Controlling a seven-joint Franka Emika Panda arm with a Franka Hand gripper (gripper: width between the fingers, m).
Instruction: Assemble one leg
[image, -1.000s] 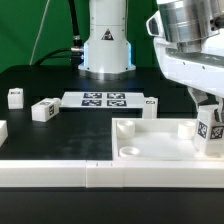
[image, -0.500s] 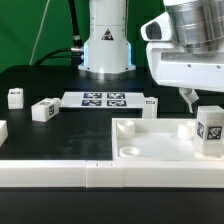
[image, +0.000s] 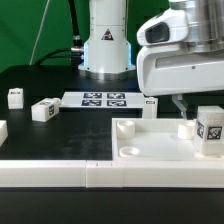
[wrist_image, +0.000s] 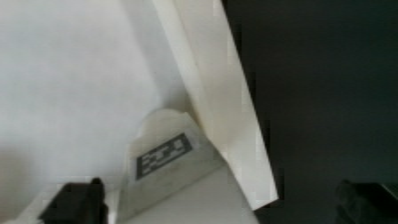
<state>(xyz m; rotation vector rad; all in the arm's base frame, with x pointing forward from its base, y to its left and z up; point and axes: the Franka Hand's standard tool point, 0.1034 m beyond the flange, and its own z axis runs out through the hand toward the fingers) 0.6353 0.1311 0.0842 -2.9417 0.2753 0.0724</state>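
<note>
Small white plastic stubby leg with a square black-and-white tag (image: 208, 131) stands upright at the tray panel's end on the exterior view's right, tag face toward that camera. Whether its foot is fully seated in a corner socket: cannot tell, base hidden by the panel's wall. Large flat white tray-like panel with round corner sockets (image: 150, 142) lies on the black table (image: 40, 85). Two-finger gripper (wrist_image: 219, 203) hangs over the panel, higher than the leg and with a finger to either side of it, not touching it. Wrist view: both dark fingertips (wrist_image: 75, 200) spread wide, nothing clamped, so the gripper is empty and open. Same view shows the tagged leg ahead in the span between the fingertips, nearer one than the other, close against the panel's raised edge. Key relation: leg's long axis vertical, gripper above with the leg between its open fingers; a grasp would, in my judgement, need only a little centring or lowering, then closing. Risk: a finger catching the panel's wall just beside the leg. Loose white tagged posts (image: 43, 110) lie on the table well apart from the panel's other end.
</note>
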